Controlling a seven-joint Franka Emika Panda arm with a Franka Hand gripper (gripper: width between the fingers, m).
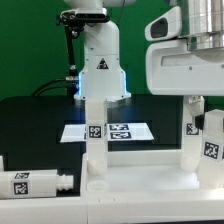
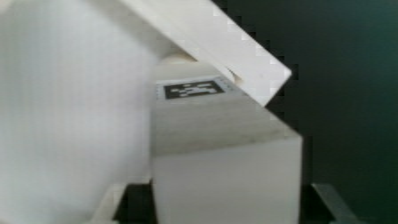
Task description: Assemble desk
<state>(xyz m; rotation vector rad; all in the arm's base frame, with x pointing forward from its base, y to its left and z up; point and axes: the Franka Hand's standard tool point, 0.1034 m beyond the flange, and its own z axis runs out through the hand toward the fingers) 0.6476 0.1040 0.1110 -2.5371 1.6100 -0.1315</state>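
White plastic, loose leg: a chunky square leg (image 1: 35, 183) lies on its side at the near left of the exterior view, tag facing the camera, round peg pointing right, just beside the tabletop's left edge.
Tabletop: the large flat tabletop panel (image 1: 140, 180) lies across the near middle on the black table (image 1: 30, 120).
Standing leg, middle: a tagged leg (image 1: 95, 135) stands upright on the panel's far left part.
Marker board: the marker board (image 1: 112, 131) lies flat behind that leg, in front of the robot base (image 1: 100, 70).
Standing leg, right: another tagged leg (image 1: 212, 145) stands upright at the panel's right end.
Gripper: the gripper (image 1: 197, 112) hangs above and just beside the right leg; its body fills the upper right.
Wrist view: a tagged white leg (image 2: 214, 150) fills the picture between two dark fingertips (image 2: 331, 200) at the edges.
Grip: the fingers are partly open and closed on the leg.
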